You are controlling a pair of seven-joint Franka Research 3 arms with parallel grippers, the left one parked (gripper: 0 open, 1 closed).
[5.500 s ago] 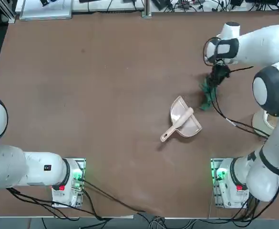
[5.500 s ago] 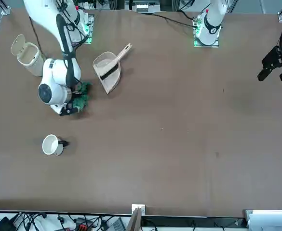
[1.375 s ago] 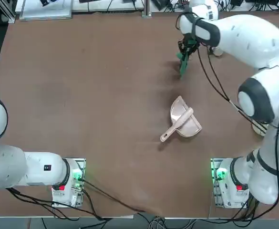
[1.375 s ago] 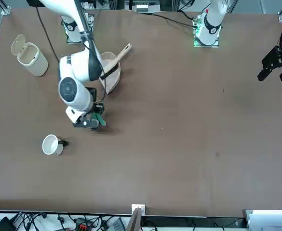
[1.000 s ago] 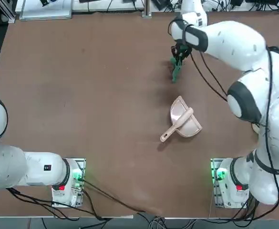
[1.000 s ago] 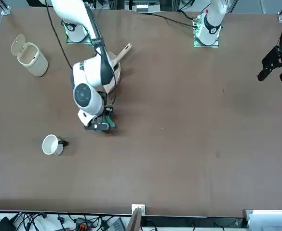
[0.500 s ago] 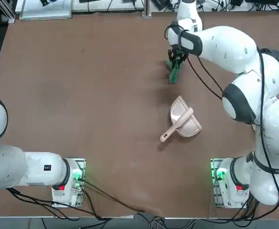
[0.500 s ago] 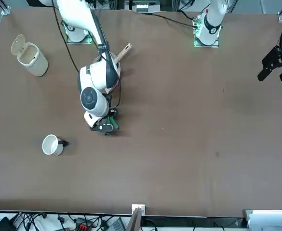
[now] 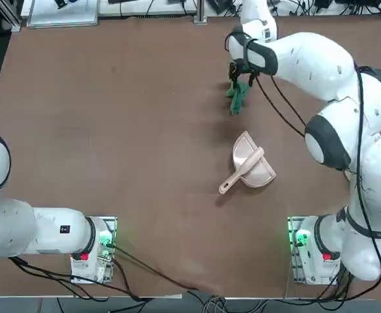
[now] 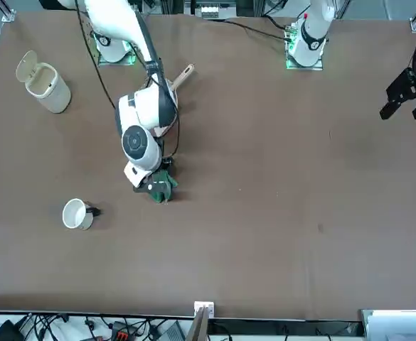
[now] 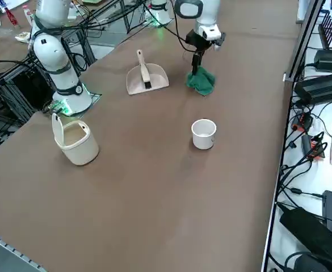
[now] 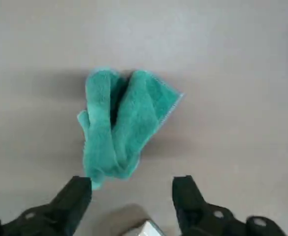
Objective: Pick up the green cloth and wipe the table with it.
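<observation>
Crumpled green cloth [image 12: 121, 123] in the air above table [image 12: 232, 59]

The green cloth [image 12: 121, 123] is in the air just ahead of the right gripper [image 12: 133, 192], nearer one fingertip [image 12: 80, 186] than the other, both fingers clear of it. The dustpan [image 9: 251, 164] lies behind the fingers, towards the arm's base. The cup [image 11: 203, 134] stands off to the fingers' outer side, and the bin [image 11: 75, 140] well beyond it.

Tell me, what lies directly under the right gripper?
Under the open right gripper is the crumpled green cloth, just released in the air above the bare brown table. Whatever its folds cover cannot be seen.
</observation>
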